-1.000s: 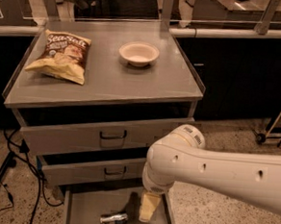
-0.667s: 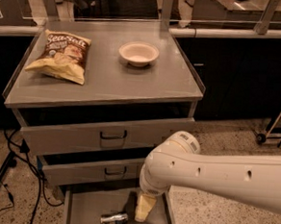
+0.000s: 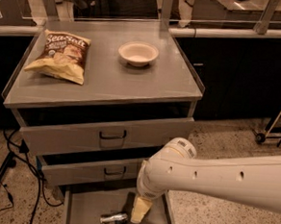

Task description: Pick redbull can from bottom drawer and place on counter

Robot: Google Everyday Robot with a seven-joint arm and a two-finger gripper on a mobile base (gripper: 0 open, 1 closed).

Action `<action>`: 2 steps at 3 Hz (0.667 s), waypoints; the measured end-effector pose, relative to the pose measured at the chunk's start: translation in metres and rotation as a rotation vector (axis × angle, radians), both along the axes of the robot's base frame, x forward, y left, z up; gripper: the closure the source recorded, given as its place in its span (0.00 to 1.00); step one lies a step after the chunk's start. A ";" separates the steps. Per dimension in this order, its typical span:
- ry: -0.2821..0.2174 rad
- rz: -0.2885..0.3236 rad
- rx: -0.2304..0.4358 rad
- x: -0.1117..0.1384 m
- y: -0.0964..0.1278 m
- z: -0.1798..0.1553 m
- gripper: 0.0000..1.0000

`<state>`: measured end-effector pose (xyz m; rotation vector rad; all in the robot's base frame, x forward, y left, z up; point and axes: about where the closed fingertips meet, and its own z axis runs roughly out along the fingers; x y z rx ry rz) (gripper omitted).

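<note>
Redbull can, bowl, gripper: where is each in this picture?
redbull can (image 3: pixel 113 219), camera view, middle of its side.
bowl (image 3: pixel 138 61), camera view, its front wall.
gripper (image 3: pixel 140 211), camera view, pale tip over the bottom drawer (image 3: pixel 83 211), right of the can.

The arm (image 3: pixel 222 177) dips lower and eases left, and the gripper (image 3: pixel 141 211) drops deeper into the bottom drawer (image 3: pixel 83 211), now just beside the redbull can (image 3: pixel 113 219).

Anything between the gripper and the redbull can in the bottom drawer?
Nothing visible. The gripper is down in the bottom drawer, close beside the redbull can, which lies on its side on the drawer floor.
</note>
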<state>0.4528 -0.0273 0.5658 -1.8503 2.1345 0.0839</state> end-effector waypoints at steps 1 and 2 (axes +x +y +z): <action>0.027 -0.014 0.025 -0.003 0.010 -0.019 0.00; 0.052 -0.015 0.079 0.019 0.041 -0.077 0.00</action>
